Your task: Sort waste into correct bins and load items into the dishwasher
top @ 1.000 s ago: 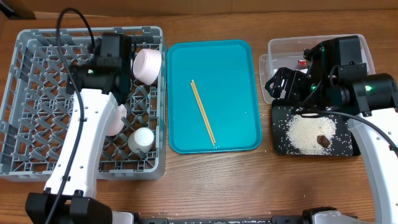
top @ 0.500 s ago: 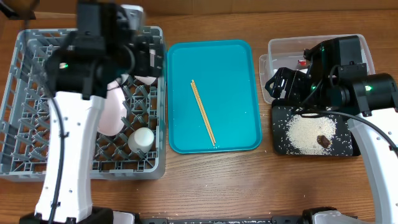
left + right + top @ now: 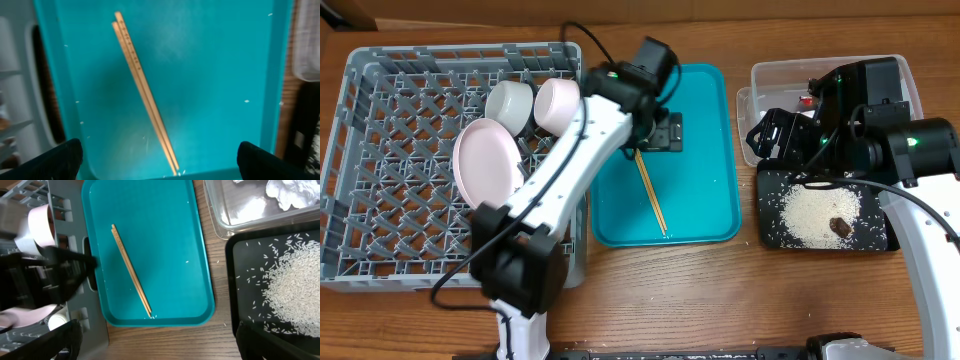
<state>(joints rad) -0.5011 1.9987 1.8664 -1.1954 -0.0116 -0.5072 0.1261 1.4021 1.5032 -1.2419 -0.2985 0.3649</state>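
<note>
The brown wooden table (image 3: 720, 300) I work at carries four things. On my left sits a large square grey plastic dish rack (image 3: 342, 130). In the middle lies a teal rectangular serving tray (image 3: 705, 180). On my right a clear rectangular plastic tub (image 3: 761, 76) sits just behind a shallow black rectangular tray (image 3: 880, 239).

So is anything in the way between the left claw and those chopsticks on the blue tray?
Nothing visible. The left claw hangs open above the teal tray, and the chopsticks lie bare on it below, with nothing covering them.
</note>
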